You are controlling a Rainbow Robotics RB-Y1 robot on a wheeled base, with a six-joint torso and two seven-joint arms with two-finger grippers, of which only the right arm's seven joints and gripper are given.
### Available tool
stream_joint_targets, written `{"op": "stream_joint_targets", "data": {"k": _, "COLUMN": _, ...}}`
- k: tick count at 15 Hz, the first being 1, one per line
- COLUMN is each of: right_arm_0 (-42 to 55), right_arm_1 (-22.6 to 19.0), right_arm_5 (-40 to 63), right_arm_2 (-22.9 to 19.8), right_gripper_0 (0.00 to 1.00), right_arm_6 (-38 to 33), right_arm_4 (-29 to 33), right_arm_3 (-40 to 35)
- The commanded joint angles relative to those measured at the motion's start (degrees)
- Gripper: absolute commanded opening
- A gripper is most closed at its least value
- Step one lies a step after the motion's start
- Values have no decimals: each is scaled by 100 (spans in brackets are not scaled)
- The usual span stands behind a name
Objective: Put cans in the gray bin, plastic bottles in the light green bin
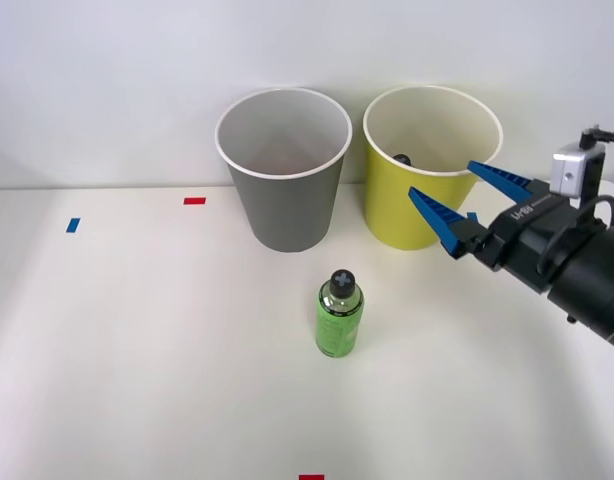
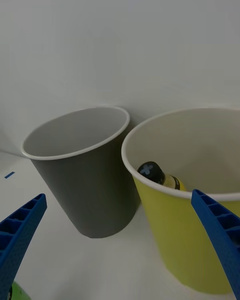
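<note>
A green plastic bottle [image 1: 340, 316] with a black cap stands upright on the white table, in front of the two bins; a sliver of it [image 2: 14, 293] appears in the right wrist view. The gray bin [image 1: 283, 190] [image 2: 85, 190] stands left of the light green bin [image 1: 402, 205] [image 2: 190, 240]. Inside the light green bin lies another bottle with a black cap [image 2: 151, 170] [image 1: 400, 158]. My right gripper [image 1: 440, 178] [image 2: 119, 195] is open and holds nothing, in the air just right of the light green bin and near its rim. The cans are out of view.
Red tape marks [image 1: 194, 200] [image 1: 311, 477] and two blue ones [image 1: 73, 225] lie on the table [image 1: 137, 340]. A plain wall stands close behind the bins. Open tabletop stretches to the left and in front of the standing bottle.
</note>
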Motion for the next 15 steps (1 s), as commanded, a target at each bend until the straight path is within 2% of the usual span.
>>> {"op": "stream_joint_targets", "data": {"k": 1, "right_arm_0": 935, "right_arm_1": 5, "right_arm_5": -496, "right_arm_2": 61, "right_gripper_0": 100, "right_arm_6": 82, "right_arm_4": 7, "right_arm_3": -265}}
{"op": "stream_joint_targets", "data": {"k": 4, "right_arm_0": 1471, "right_arm_1": 66, "right_arm_5": -786, "right_arm_2": 105, "right_gripper_0": 100, "right_arm_6": 126, "right_arm_4": 183, "right_arm_3": -257}}
{"op": "stream_joint_targets", "data": {"k": 8, "right_arm_0": 1797, "right_arm_1": 682, "right_arm_5": -839, "right_arm_2": 105, "right_gripper_0": 100, "right_arm_6": 231, "right_arm_4": 771, "right_arm_3": -257}}
{"op": "stream_joint_targets", "data": {"k": 12, "right_arm_0": 1779, "right_arm_1": 1569, "right_arm_5": -628, "right_arm_2": 105, "right_gripper_0": 100, "right_arm_6": 363, "right_arm_4": 1677, "right_arm_3": -257}}
{"op": "stream_joint_targets", "data": {"k": 15, "right_arm_0": 1753, "right_arm_1": 1771, "right_arm_5": -628, "right_arm_2": 132, "right_gripper_0": 100, "right_arm_6": 460, "right_arm_4": 2222, "right_arm_3": -257}}
